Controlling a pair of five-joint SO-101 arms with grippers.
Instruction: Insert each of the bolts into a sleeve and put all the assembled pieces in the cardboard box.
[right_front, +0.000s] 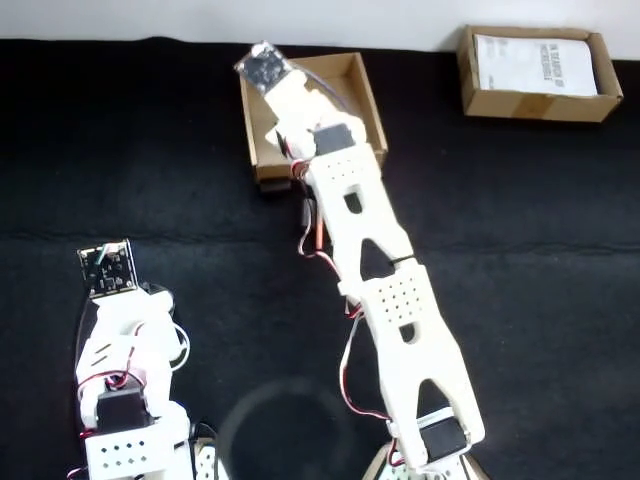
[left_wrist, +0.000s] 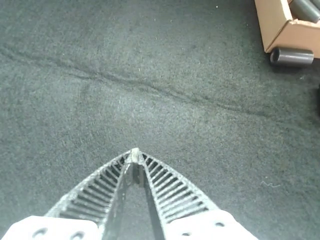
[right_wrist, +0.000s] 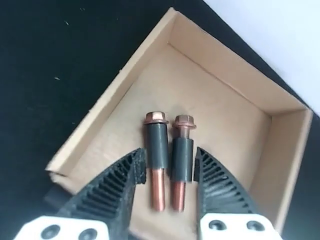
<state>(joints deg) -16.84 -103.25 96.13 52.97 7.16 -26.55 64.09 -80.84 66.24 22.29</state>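
Bolts (right_wrist: 158, 192) lie sleeved in the box (right_wrist: 220, 75) under your open, empty right gripper (right_wrist: 170, 152). Your left gripper (left_wrist: 134, 155) is pinched shut on nothing. Pick-up looks next, so close in.

Soft, even light throughout; the black cloth (right_front: 520, 300) shows hardly any shadows, and the bolts (right_wrist: 159, 192) carry a faint sheen.
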